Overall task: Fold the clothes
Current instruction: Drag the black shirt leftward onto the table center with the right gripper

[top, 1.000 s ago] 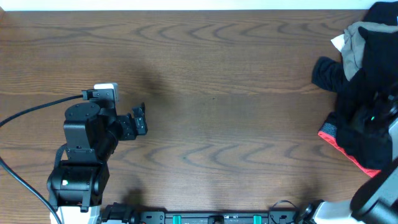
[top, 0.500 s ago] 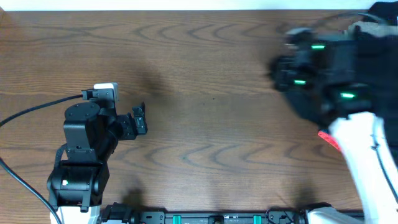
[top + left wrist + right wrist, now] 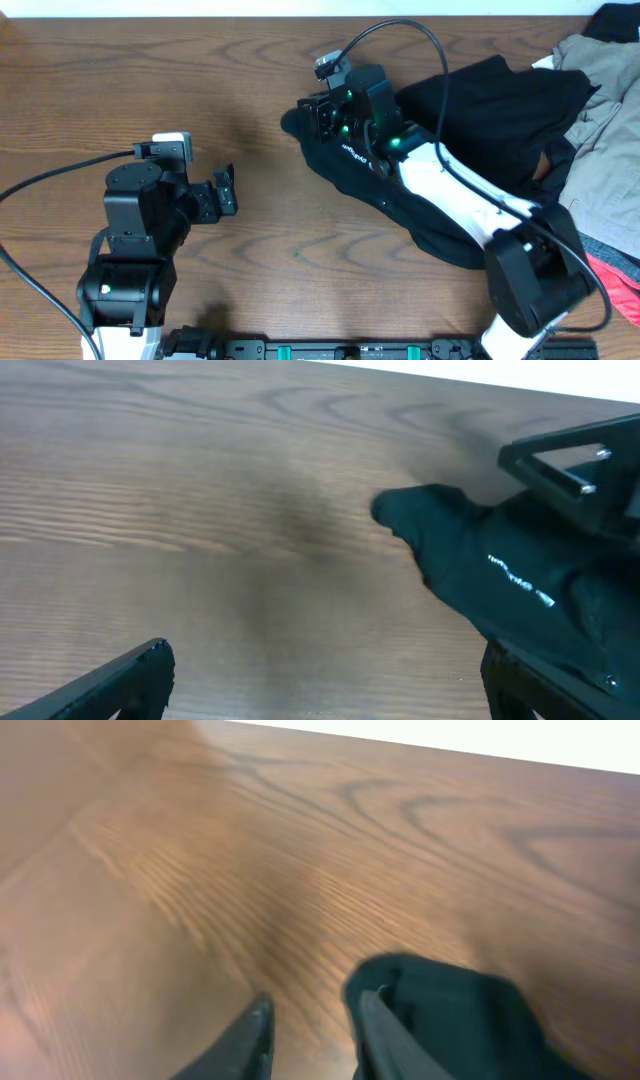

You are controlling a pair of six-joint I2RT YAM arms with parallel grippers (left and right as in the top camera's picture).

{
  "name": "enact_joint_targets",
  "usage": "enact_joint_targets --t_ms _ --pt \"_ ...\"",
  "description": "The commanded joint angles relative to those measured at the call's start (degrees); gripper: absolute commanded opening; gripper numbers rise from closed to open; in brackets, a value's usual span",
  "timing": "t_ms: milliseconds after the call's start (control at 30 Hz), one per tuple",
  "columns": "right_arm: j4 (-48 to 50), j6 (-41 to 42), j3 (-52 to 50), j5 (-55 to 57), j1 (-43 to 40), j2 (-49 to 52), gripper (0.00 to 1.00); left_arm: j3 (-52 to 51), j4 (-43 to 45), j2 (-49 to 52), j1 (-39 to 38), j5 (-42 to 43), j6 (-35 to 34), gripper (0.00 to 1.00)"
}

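Black shirt (image 3: 490,100) on table (image 3: 250,70); right end effector (image 3: 315,1015) narrowly parted at shirt edge; left end effector (image 3: 226,190) wide, empty.

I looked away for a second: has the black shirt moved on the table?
Yes. The black shirt has been pulled leftward, away from the grey garment at the right edge, toward the table's middle.

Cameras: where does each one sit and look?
Overhead: above the table, looking straight down; both arms show.
Left wrist: on the left arm, looking low across the wood toward the black shirt; left gripper fingers at the bottom corners.
Right wrist: on the right arm, tipped toward the wood; right gripper fingers beside the shirt.
Shared: all see the shirt.
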Motion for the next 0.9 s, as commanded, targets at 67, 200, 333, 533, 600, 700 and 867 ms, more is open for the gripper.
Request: enact_joint_targets --t_ms 67,200,333,533,600,700,867 --pt "-1.27 1.29 0.50 6.36 -2.49 1.25 0.45 1.31 -0.22 1.49 0.13 0.15 -0.33 0.98" --pt "-6.32 -2.40 0.50 6.56 -6.21 -3.15 0.44 1.31 -0.42 2.62 0.13 0.17 -0.33 0.98" --pt "-21.88 -4.13 0.50 10.45 -11.58 -11.45 0.39 1.31 -0.11 4.37 0.13 3.34 -0.35 0.98" --pt "-53.16 -1.64 0.48 14.32 -20.98 -22.40 0.41 1.31 2.51 11.13 0.13 12.46 -0.74 0.98" --pt "-60.85 -0.81 0.42 14.84 -23.34 -23.43 0.48 1.31 3.63 14.25 0.13 13.75 -0.74 0.98" --pt "-67.47 -0.83 -0.63 17.20 -26.01 -23.23 0.53 1.31 7.85 18.32 0.13 15.28 -0.72 0.98" --pt "-66.05 -0.81 -4.59 17.18 -27.69 -23.21 0.54 1.31 19.26 27.26 -0.42 21.09 -2.19 0.98"
